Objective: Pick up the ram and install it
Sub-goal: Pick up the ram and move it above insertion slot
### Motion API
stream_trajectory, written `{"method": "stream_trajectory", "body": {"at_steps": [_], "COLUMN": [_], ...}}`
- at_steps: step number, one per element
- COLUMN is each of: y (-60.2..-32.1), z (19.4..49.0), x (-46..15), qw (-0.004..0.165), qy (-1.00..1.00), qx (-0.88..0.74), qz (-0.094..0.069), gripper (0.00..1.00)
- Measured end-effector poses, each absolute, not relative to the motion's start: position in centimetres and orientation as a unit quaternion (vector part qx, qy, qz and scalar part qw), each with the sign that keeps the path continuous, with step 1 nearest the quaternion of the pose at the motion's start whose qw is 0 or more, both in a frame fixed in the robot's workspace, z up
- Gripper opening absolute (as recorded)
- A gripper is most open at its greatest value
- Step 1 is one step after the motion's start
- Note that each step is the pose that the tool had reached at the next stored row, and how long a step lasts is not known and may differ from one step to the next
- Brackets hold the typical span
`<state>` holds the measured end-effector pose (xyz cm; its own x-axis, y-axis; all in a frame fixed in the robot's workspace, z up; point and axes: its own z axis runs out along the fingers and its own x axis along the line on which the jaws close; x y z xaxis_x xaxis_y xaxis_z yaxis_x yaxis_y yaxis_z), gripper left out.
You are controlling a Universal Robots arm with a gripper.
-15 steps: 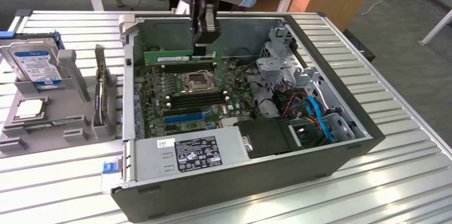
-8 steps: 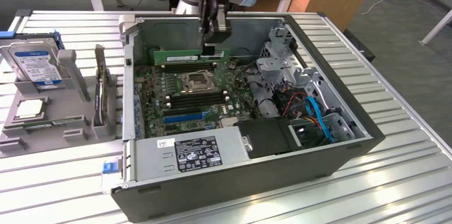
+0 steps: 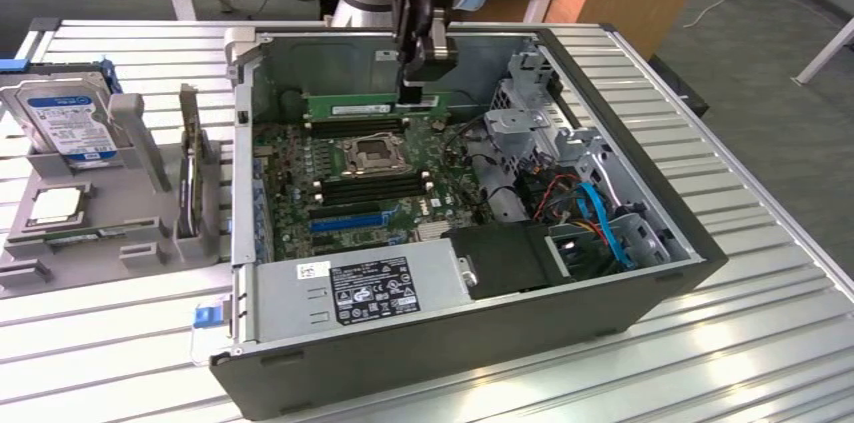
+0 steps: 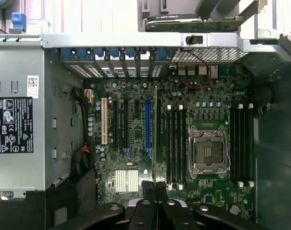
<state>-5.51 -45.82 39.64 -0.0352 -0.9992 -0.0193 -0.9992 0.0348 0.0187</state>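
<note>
Lying open on the slatted worktop [image 3: 747, 243]: the computer case [image 3: 467, 373], with the motherboard [image 3: 350, 175] facing up. Working through the install step, by the look of it. Hovering inside the case near its far wall, with the gripper [image 3: 418, 93] clenching one end of the ram [image 3: 354, 100]. Holding that green stick level and on edge above the board, not yet seated. Hanging, judging from the wrist view, just beside the bank of memory slots [image 4: 175, 143] flanking the processor socket [image 4: 207, 151]. Probably calling for squaring the ram's lower edge over one empty slot, then pressing straight down. Crowding in on the exterior view's right: the metal drive cage [image 3: 527, 123]. Leaving freer room over the board toward the power supply [image 3: 367, 288].
</note>
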Motion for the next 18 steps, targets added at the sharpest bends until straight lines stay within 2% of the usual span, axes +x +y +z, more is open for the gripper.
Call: {"method": "stream_trajectory", "body": {"at_steps": [11, 18], "y": [-45.7, -44.4], "z": [39.6, 39.6], "x": [-5.3, -5.3], "qw": [0.0, 0.0], "qy": [0.719, 0.719], "qx": [-0.695, -0.695], "qz": [0.013, 0.013], "gripper": [0.12, 0.12]}}
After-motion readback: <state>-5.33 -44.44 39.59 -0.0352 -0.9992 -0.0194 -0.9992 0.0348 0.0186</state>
